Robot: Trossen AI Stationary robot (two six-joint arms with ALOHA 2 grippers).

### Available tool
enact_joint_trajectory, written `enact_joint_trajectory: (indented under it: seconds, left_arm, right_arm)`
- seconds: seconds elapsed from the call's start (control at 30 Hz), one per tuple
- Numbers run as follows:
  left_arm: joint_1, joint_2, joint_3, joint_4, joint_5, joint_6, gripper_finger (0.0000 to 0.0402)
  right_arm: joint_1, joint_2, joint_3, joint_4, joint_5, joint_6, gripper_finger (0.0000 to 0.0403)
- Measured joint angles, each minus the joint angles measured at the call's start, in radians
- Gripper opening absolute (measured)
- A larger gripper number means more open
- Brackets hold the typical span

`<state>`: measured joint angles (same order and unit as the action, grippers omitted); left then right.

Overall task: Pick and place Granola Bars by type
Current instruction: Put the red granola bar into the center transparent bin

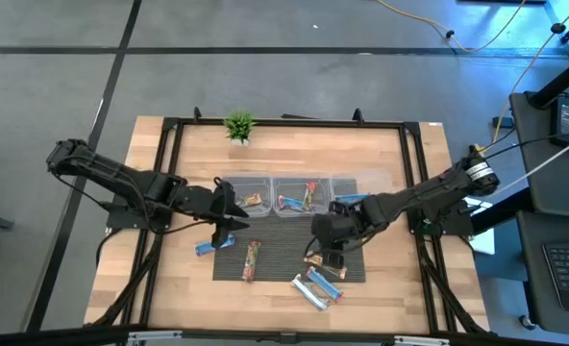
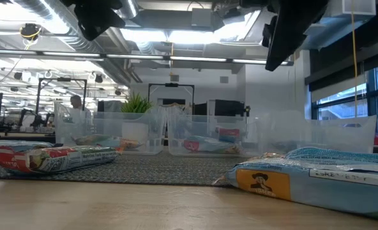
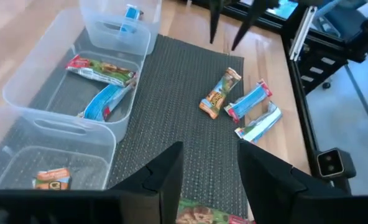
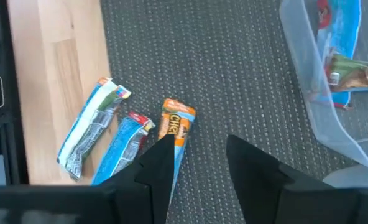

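Right gripper point(image 4: 199, 165) open, poised over orange bar point(image 4: 174, 127) on mat point(image 4: 234, 74).

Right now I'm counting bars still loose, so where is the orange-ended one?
In the high view the orange-ended bar lies on the dark mat's right part, under the right tool, beside two blue bars at the mat's edge.

Orange-ended bar point(image 4: 175, 134) lying flat at mat edge, slightly angled. Blue bar point(image 4: 120, 151) touching it alongside; silvery-white bar point(image 4: 91, 127) lying just beside on wood. Red-brown bar point(image 1: 252, 259) lying lengthwise on mat. Another blue bar point(image 1: 206, 247) lying off mat's left edge. More bars point(image 3: 102, 71) sitting inside bins.
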<state>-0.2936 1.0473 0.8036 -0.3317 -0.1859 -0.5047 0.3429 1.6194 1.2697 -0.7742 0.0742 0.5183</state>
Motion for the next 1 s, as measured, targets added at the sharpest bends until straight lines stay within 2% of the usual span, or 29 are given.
enact_joint_trajectory:
  seconds: [0.13,0.37,0.5,0.8,1.0]
  left_arm:
    - [-0.009,0.012,0.0,0.0,-0.003,-0.069,0.0146]
    - [-0.043,0.081,0.0,0.025,-0.003,-0.06,0.0144]
    - [-0.063,0.153,0.0,0.026,-0.022,-0.038,0.0145]
    - [-0.108,0.352,0.0,0.043,-0.118,-0.237,0.0135]
    - [-0.12,0.484,0.117,-0.058,-0.136,-0.335,0.0112]
  right_arm:
    - [0.059,0.017,0.0,-0.001,0.084,0.025,0.015]
    - [0.13,0.024,0.0,0.016,0.089,0.198,0.015]
    - [0.153,0.024,0.0,0.024,0.09,0.237,0.015]
    - [0.156,0.024,0.0,0.024,0.094,0.236,0.015]
    - [0.15,0.024,0.0,0.024,0.094,0.215,0.015]
